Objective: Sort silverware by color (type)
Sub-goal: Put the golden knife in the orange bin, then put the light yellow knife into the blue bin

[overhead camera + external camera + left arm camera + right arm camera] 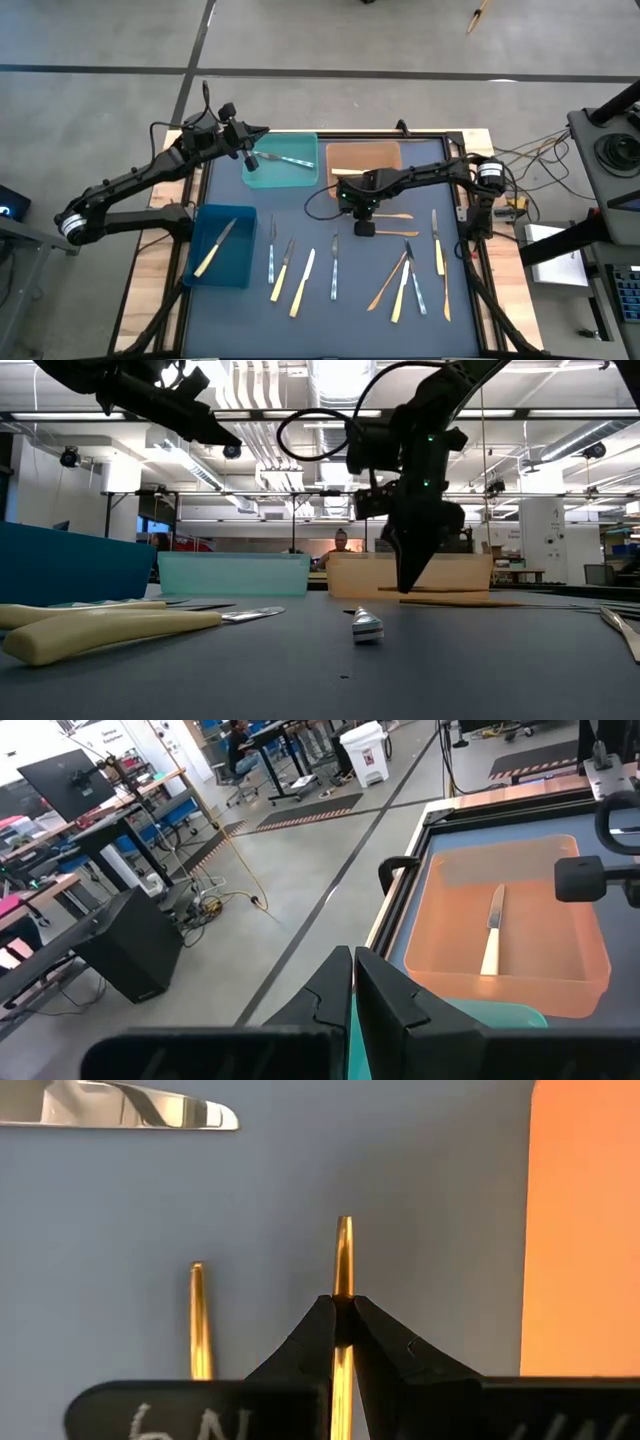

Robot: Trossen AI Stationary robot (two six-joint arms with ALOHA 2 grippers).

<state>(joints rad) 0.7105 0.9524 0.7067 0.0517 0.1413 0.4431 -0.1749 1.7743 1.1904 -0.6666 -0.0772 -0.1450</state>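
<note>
Silverware lies loose on the dark mat: pale yellow pieces (302, 282), silvery ones (334, 265) and orange-tan ones (398, 233). My right gripper (365, 226) points steeply down, shut, its tips (342, 1302) right over the handle of an orange-tan piece (343, 1250) lying flat on the mat. A second orange-tan handle (197, 1315) lies parallel beside it. My left gripper (250, 157) hangs shut and holds nothing, above the teal bin (262, 180), in which a silvery piece (288, 160) lies. The orange bin (590, 960) holds one knife (493, 935). The blue bin (238, 272) holds a pale yellow piece (213, 250). My right gripper stands with its shut fingertips (322, 1315) over the orange-tan piece's handle (343, 1275), a little back from its free end, coming from above and slanting. The handle runs on under the tips, flat on the mat. Whether the tips touch it, I cannot tell.
The three bins stand along the mat's far and left sides; the orange bin (365, 158) is just beyond my right gripper. A cable loops off the right arm (320, 200). More silverware lies toward the near edge (405, 290) and at the right (437, 245).
</note>
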